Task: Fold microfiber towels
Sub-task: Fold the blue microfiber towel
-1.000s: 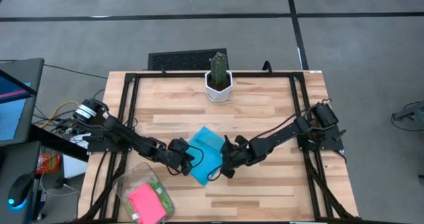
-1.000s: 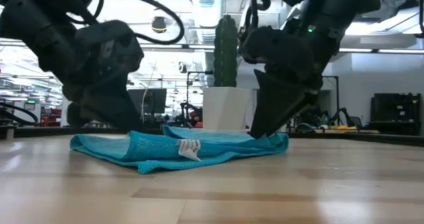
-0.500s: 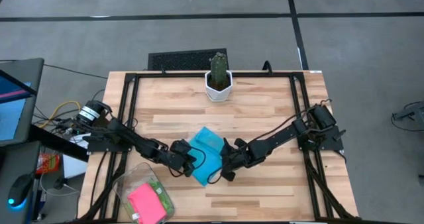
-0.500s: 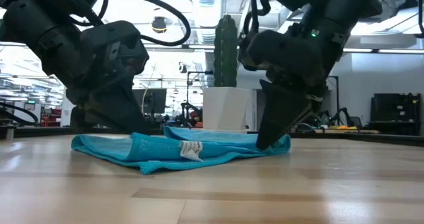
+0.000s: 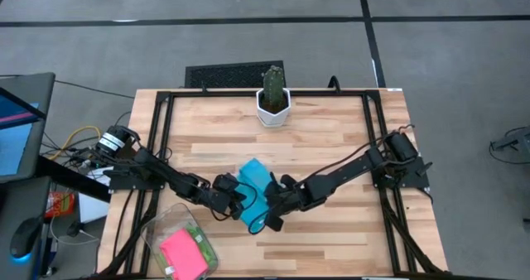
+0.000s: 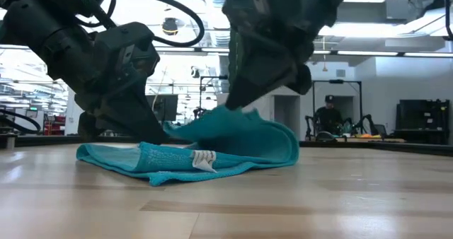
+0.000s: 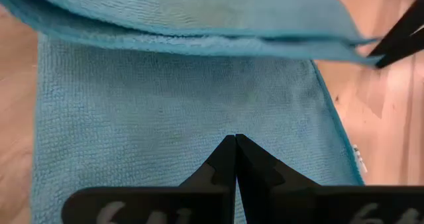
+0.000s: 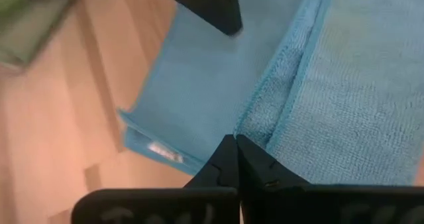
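Note:
A sky-blue microfiber towel lies in the middle of the table, with a white tag on its near edge. My left gripper is shut, its tips down on the towel's left part. My right gripper is shut on the towel's edge and holds it up over the rest of the cloth. The lifted part arches back over the flat layer. Pink and green towels lie in the clear bin. My left gripper sets its shut fingertips on the flat lower layer of the towel, slanting down from the table's left. That layer lies on the table beneath them. My right gripper pinches the towel's hemmed edge between its two fingers, coming from the right and above. The edge is lifted clear and the cloth below it curves slack to a fold resting on the table.
A cactus in a white pot stands at the table's far middle. The clear bin stands at the near left corner. Black rails run along the table's left and right sides. Bare wood lies at the near right.
My right gripper has shut on the towel's right edge, then risen and gone toward the table's left with it. That edge is lifted and carried over the flat part, which has stayed under my left gripper, so the towel now looks narrower from above.

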`<state>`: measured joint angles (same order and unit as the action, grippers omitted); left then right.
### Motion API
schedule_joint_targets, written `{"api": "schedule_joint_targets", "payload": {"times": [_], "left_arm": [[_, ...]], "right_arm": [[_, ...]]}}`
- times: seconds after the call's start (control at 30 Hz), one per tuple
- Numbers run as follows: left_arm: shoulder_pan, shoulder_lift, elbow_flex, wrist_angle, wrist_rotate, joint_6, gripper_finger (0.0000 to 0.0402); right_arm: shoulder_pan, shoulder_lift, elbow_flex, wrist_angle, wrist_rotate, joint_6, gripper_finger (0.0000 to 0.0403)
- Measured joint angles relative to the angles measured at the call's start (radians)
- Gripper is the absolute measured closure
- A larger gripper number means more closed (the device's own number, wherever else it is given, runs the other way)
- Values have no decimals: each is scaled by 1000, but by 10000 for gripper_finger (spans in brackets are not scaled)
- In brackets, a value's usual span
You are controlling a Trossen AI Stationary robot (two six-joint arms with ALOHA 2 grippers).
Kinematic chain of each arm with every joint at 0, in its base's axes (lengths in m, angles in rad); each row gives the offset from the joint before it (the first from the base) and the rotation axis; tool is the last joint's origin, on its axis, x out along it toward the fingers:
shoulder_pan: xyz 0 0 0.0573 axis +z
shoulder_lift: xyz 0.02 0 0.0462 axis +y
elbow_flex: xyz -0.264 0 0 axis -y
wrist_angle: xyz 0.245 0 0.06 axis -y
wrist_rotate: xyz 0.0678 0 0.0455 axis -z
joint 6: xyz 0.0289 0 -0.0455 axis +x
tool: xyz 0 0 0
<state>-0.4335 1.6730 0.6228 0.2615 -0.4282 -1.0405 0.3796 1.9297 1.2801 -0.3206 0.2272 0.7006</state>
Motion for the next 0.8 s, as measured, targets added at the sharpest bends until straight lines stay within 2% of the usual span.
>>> {"api": "schedule_joint_targets", "payload": {"times": [0.23,0.5,0.8], "left_arm": [[0,0,0,3,1,-3,401],[0,0,0,31,5,-4,401],[4,-36,40,35,51,34,401]], "right_arm": [[-2,40,4,-24,-5,5,371],[2,95,5,12,-76,5,359],[2,8,5,7,-67,-3,285]]}}
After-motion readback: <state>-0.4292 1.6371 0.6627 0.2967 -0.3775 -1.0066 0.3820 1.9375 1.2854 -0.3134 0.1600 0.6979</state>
